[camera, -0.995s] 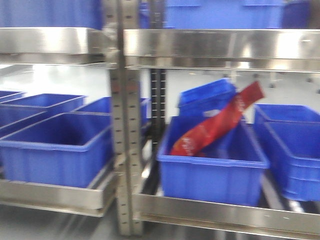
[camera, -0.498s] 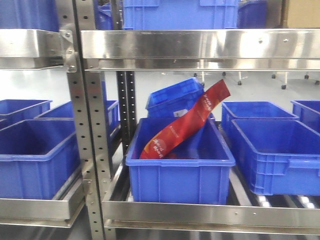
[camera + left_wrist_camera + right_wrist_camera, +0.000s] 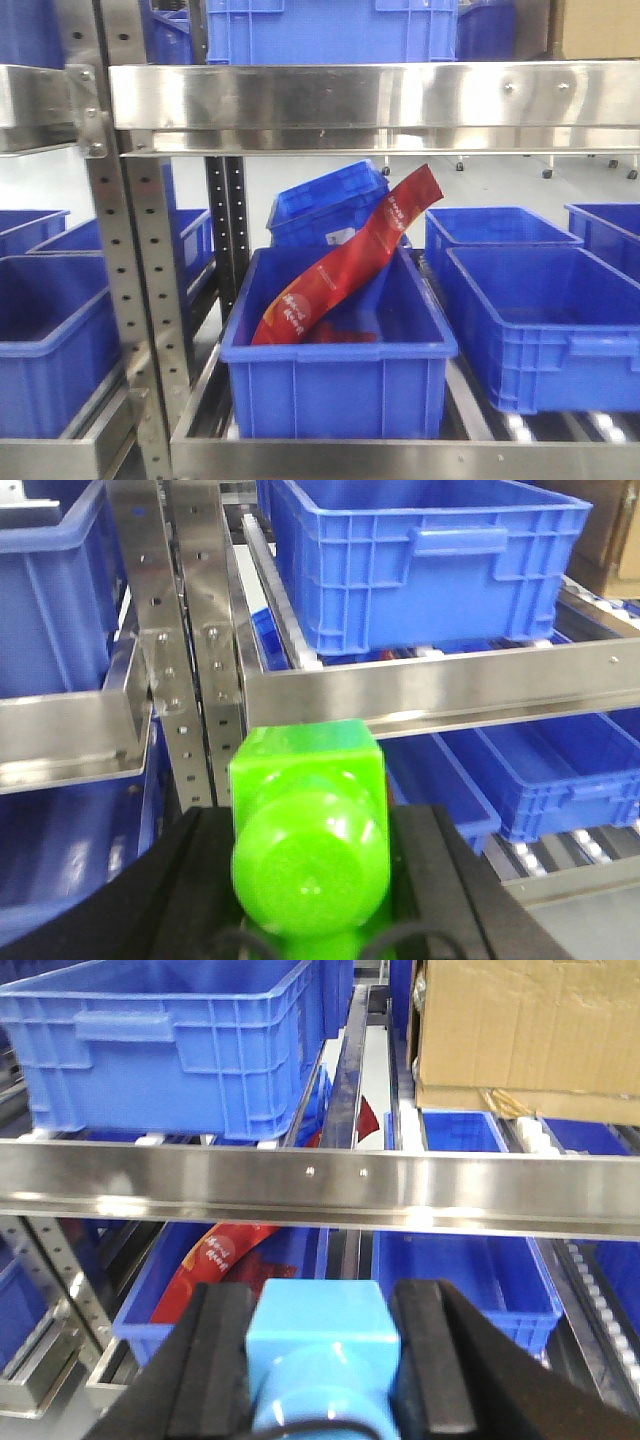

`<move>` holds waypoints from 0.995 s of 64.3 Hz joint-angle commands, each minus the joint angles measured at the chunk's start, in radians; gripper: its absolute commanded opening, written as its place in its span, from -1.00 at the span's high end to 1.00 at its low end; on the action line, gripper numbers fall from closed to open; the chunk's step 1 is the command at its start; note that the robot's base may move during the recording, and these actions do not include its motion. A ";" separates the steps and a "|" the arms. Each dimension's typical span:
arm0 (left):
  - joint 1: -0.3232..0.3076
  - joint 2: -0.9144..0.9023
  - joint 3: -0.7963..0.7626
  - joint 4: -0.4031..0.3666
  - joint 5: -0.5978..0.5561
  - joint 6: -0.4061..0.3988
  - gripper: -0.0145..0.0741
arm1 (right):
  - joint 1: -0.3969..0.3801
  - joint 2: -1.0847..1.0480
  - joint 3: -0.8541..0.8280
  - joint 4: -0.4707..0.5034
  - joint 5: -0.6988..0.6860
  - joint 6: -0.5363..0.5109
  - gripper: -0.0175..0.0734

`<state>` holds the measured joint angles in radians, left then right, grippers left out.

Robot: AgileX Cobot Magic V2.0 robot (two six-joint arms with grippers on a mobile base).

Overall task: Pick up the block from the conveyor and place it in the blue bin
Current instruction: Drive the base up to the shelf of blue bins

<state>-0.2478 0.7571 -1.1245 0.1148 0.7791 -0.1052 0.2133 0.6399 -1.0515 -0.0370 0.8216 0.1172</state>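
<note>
In the left wrist view my left gripper point(image 3: 310, 885) is shut on a bright green block point(image 3: 308, 815), its black fingers point(image 3: 185, 885) pressed against both sides. My right gripper point(image 3: 322, 1365) is shut on a light blue block point(image 3: 322, 1340) in the right wrist view. Straight ahead on the lower shelf sits a blue bin point(image 3: 335, 390) with a long red packet point(image 3: 340, 260) leaning out of it. That packet point(image 3: 215, 1255) also shows below the right gripper. Roller conveyor tracks are in view under the bins. Neither gripper appears in the front view.
Steel shelf rails point(image 3: 370, 100) and a perforated upright post point(image 3: 120, 260) stand in front of the bins. More blue bins point(image 3: 540, 320) fill the shelves left, right and above. A cardboard box point(image 3: 530, 1030) sits on the upper shelf at the right.
The rack and bins have slid leftward in the front view and the blur has cleared. The bin with the red packet now sits nearer the middle and looks larger.
</note>
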 commanded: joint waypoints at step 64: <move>-0.006 -0.003 -0.001 -0.003 -0.020 -0.008 0.92 | -0.003 -0.004 -0.007 -0.010 -0.021 -0.006 0.97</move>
<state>-0.2478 0.7571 -1.1245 0.1148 0.7791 -0.1052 0.2133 0.6399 -1.0515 -0.0370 0.8216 0.1172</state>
